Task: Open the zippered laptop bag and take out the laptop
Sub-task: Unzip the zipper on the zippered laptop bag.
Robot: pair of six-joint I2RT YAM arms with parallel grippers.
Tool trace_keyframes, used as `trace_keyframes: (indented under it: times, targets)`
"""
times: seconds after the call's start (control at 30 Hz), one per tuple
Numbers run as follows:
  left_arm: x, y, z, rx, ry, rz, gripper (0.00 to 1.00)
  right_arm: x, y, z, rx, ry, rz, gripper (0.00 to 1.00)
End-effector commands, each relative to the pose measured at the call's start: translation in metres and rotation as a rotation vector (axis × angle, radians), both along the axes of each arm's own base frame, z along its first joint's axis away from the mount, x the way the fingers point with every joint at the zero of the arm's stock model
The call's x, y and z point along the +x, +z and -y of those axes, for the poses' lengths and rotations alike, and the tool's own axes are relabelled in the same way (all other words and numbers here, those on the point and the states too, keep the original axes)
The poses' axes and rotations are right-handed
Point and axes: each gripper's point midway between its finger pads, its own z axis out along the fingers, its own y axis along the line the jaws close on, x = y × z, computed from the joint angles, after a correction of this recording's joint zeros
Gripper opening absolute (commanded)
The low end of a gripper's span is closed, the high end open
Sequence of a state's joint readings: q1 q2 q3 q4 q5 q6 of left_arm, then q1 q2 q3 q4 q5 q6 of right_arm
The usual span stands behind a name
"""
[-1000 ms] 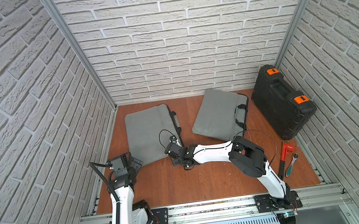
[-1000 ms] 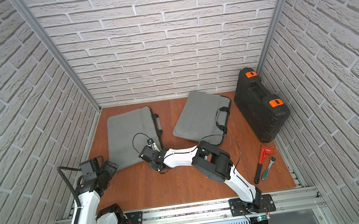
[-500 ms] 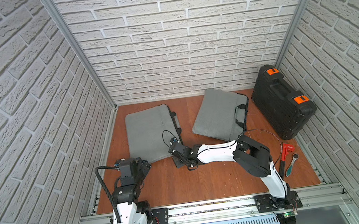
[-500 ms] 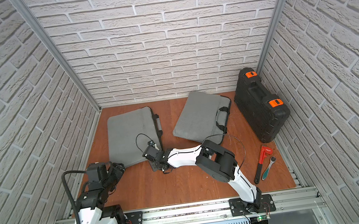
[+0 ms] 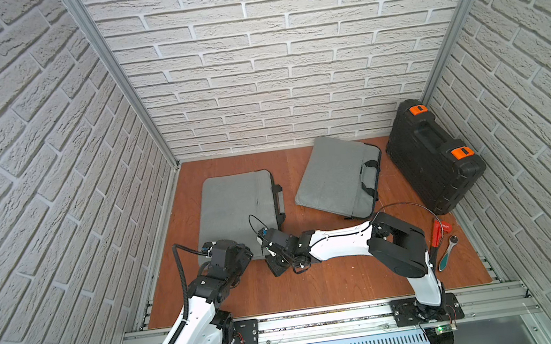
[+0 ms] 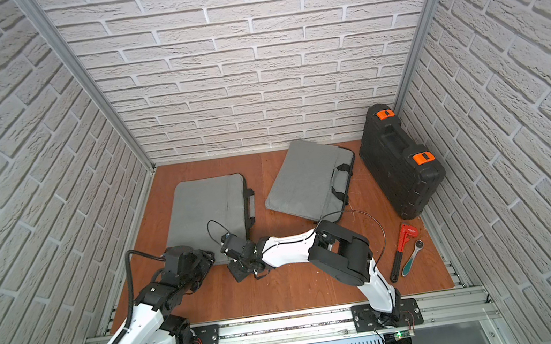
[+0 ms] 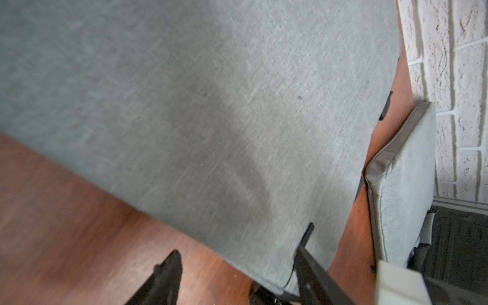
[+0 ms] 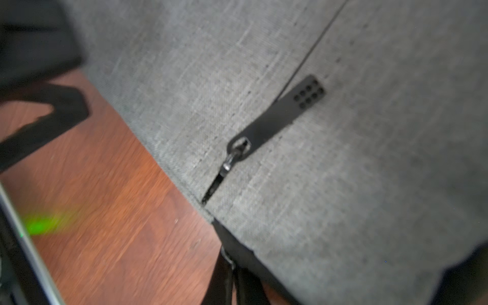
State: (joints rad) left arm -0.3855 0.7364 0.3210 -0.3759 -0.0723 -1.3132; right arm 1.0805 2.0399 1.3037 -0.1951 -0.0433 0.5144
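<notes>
The left bag point(image 5: 235, 207) lies flat on the table point(image 5: 319, 283), left of centre, with its black handle point(image 5: 278, 198) on its right edge. Both top views show it point(image 6: 202, 208) with both arms at its near edge.

The left gripper point(image 5: 241, 254) is at the bag's near edge. In the left wrist view its jaws point(image 7: 243, 239) stand wide. One finger point(image 7: 170, 272) is over bare table and the other is over the grey cloth, with the bag's edge between them. They hold nothing.

The right gripper point(image 5: 273, 261) is at the bag's near right corner. In the right wrist view it point(image 8: 232, 280) is closed tight against the black trim at that corner, but blur hides whether anything is pinched. A black pull point(image 8: 277, 116) lies flat on the bag's top face, apart from the gripper. Below it the zip shows a short dark gap by the bag's edge.

The right bag point(image 5: 333, 179) lies skewed just right of centre, apart from the left bag. A black case point(image 5: 433, 158) with orange latches lies at the far right. A red wrench point(image 5: 434, 234) and a ratchet point(image 5: 446, 253) lie side by side at the near right, beside the right arm's elbow.
</notes>
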Motion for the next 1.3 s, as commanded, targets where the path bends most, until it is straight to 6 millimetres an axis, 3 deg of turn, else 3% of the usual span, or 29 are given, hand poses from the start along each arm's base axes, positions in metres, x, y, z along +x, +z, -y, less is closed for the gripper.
trace_keyframes:
  times: [0.0,0.27,0.47,0.57,0.6,0.83,1.27]
  targets:
    - [0.01,-0.001,0.007,-0.011,0.029,0.026,0.65,-0.015,0.022,-0.011,0.066,0.063,-0.003,0.06]
    - [0.003,-0.02,0.016,-0.008,0.03,-0.02,0.56,-0.02,0.025,-0.017,0.098,0.071,-0.019,0.06]
    - [-0.005,-0.031,0.007,0.001,0.067,-0.035,0.32,-0.022,0.027,-0.018,0.1,0.072,-0.031,0.06]
    - [-0.007,-0.032,0.002,0.006,0.089,-0.021,0.25,-0.022,0.024,-0.014,0.081,0.068,-0.034,0.06]
    - [-0.007,-0.032,0.0,0.007,0.095,-0.015,0.22,-0.022,0.037,-0.014,0.099,0.069,-0.018,0.06]
    - [-0.008,-0.029,-0.012,0.043,0.124,0.016,0.07,-0.023,0.037,0.004,0.039,0.061,-0.009,0.06]
    - [-0.014,-0.032,-0.022,0.061,0.141,0.001,0.0,-0.02,0.03,0.031,-0.061,0.044,-0.001,0.06]
